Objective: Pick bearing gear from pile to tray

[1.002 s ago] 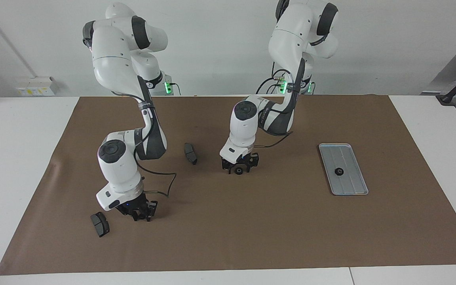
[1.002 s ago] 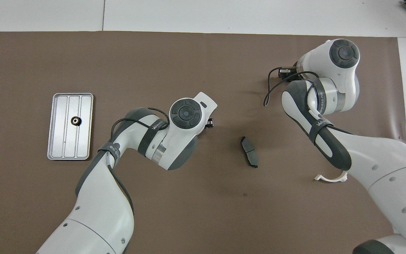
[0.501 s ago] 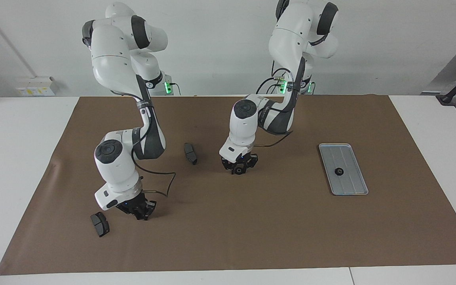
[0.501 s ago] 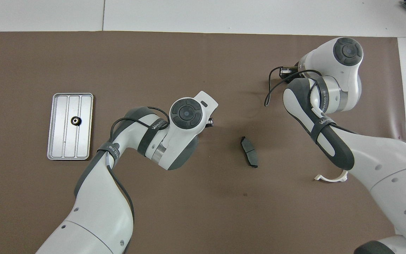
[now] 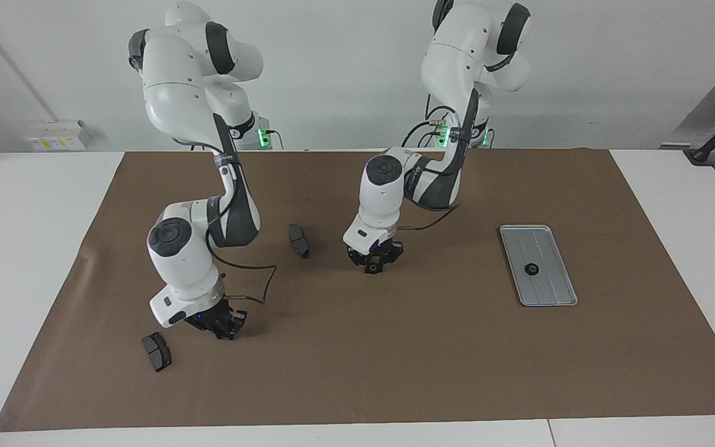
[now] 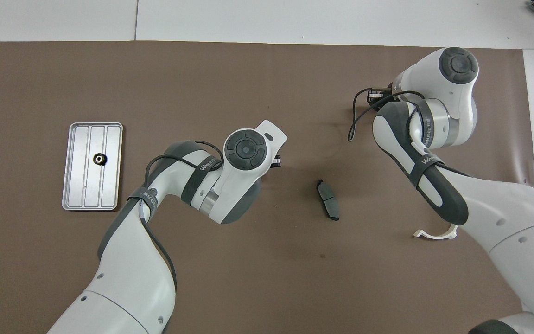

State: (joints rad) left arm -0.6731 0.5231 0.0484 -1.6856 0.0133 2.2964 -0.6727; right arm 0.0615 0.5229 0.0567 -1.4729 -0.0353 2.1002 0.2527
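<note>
One small black gear [image 5: 530, 268] already lies in the tray [image 5: 565, 282], toward the left arm's end of the counter. The left hand [image 5: 372, 267], low over the mat's middle, is closed on a second gear [image 5: 372, 269], which I judge is next for the tray. The right hand [image 5: 226, 329] is closed on something, raised above the mat; whether it holds a gear is hidden.

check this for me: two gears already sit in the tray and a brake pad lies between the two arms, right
Not quite: the tray holds only one gear, as the overhead view shows. The brake pad does lie between the two arms.
</note>
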